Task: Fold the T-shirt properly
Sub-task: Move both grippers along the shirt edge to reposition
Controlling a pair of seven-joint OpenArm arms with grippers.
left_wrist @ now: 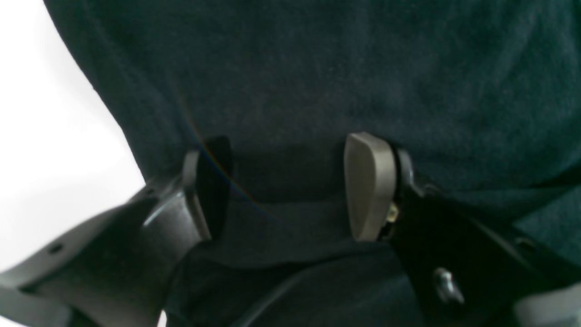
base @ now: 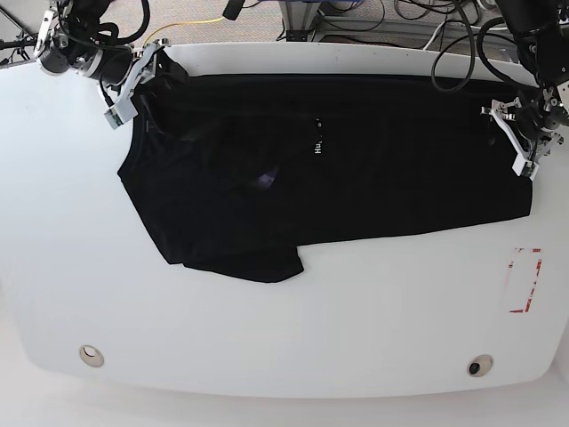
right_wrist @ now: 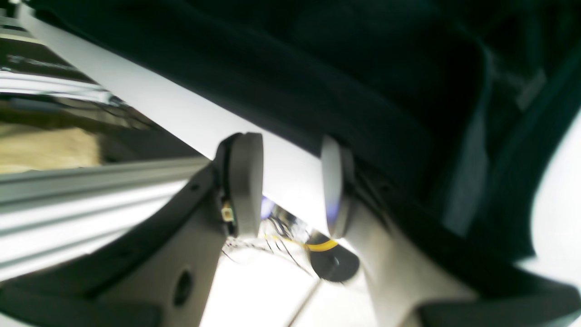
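T-shirt (base: 356,169) is spread with its long axis 9-to-3 on the counter (base: 267,338) — left gripper (left_wrist: 286,186) at 3, right gripper (right_wrist: 290,181) at 10, both seen with jaws apart, nothing clamped.

Base view: looked down from high above the white table (base: 284,338), taking in the whole T-shirt (base: 356,187).
Left wrist: sat close behind its fingers (left_wrist: 370,186), facing dark cloth (left_wrist: 317,81).
Right wrist: close, tilted along the table's far edge (right_wrist: 181,118).
Shared: shirt and tabletop appeared in all three.
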